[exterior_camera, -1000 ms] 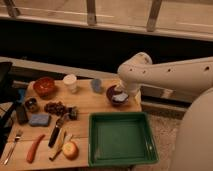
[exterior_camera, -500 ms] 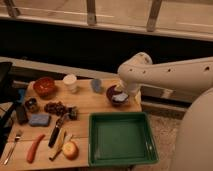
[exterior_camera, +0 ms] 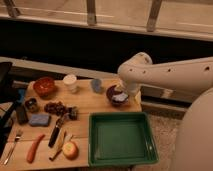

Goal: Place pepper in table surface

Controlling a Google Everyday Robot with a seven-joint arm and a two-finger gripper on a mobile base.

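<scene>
Gripper (exterior_camera: 121, 93) hangs right over the dark bowl (exterior_camera: 110, 94) at the table's (exterior_camera: 86, 103) far right edge, white arm bending down to it from the right. Spread or pressed together? Cannot tell from here. And the pepper (exterior_camera: 34, 148), look, it's lying flat on the wood at the front left, well apart from the gripper, with the fork (exterior_camera: 12, 148) just to its left and a knife (exterior_camera: 55, 134) to its right. A round fruit (exterior_camera: 70, 150) sits near the green tray (exterior_camera: 122, 157), which fills the front right. Along the back: a red bowl (exterior_camera: 44, 86), a white cup (exterior_camera: 71, 82), a blue cup (exterior_camera: 96, 85).
</scene>
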